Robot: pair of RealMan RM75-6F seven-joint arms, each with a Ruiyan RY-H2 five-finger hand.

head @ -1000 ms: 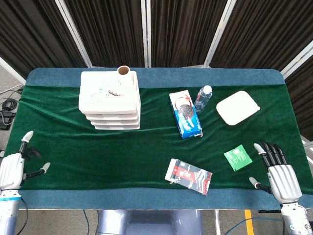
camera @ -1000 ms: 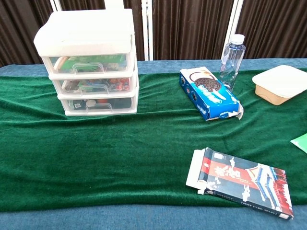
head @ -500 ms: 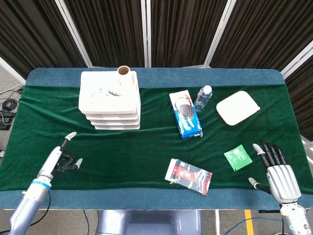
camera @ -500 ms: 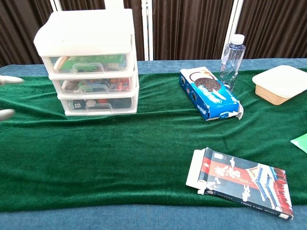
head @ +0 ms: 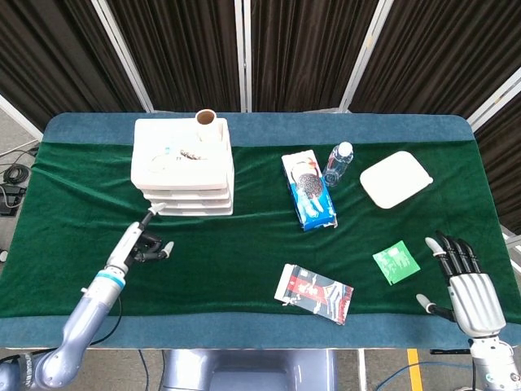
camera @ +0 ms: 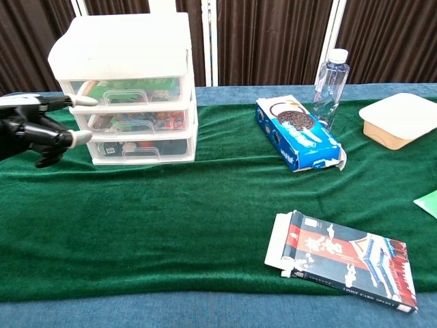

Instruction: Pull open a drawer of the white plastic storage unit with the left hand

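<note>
Head view alone shows right hand (head: 470, 295) spread, empty — left hand (camera: 37, 128) open beside storage unit (camera: 126, 89).

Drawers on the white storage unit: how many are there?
3, stacked in the white storage unit: top drawer, middle drawer, bottom drawer. All appear closed. The left hand is near them.

- White unit (camera: 130, 82)
- Green cloth (head: 244, 244)
- Blue cookie box (camera: 297, 133)
- Cream tub (camera: 399, 119)
- Green packet (head: 396, 262)
- Black-and-silver left hand (camera: 37, 130)
</note>
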